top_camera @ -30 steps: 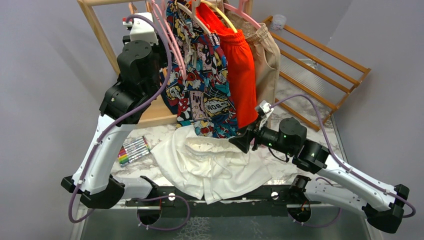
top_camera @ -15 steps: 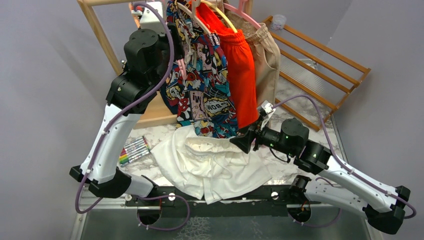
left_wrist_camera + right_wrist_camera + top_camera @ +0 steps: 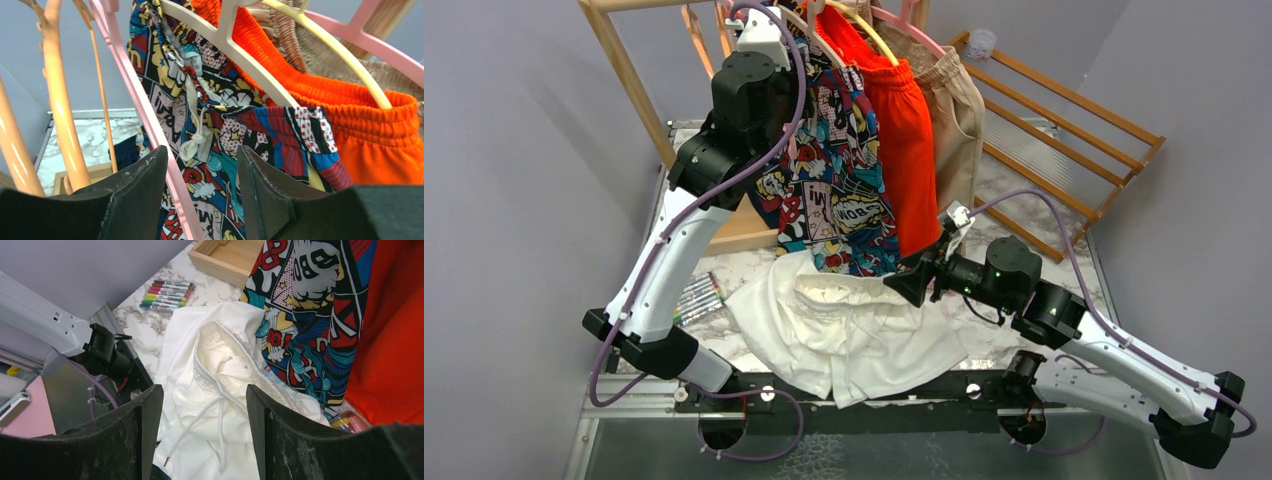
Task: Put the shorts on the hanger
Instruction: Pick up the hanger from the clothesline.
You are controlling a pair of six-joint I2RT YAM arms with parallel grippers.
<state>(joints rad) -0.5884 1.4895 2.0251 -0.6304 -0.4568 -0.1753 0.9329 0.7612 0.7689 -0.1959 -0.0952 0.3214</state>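
The white shorts (image 3: pixel 844 330) lie crumpled on the marble table at the near edge, waistband and drawstring (image 3: pixel 200 420) up. They also show in the right wrist view (image 3: pixel 220 355). My right gripper (image 3: pixel 904 285) is open and empty, hovering over the right side of the shorts. My left arm is raised to the clothes rack. My left gripper (image 3: pixel 201 150) is open, and the light-pink hanger (image 3: pixel 148 112) runs down between its fingers, close to the left finger. I cannot tell whether they touch. In the top view the arm hides this hanger.
Comic-print shorts (image 3: pixel 834 180), orange-red shorts (image 3: pixel 904 130) and beige shorts (image 3: pixel 954 110) hang on the wooden rack (image 3: pixel 624 60). Orange hangers (image 3: pixel 60 100) hang left of the pink one. Markers (image 3: pixel 692 298) and a wooden box (image 3: pixel 734 230) sit at the left. A slatted wooden frame (image 3: pixel 1064 130) lies back right.
My left arm has swung to the right along the rack, in among the hanging clothes. The right arm and the white shorts have barely moved.
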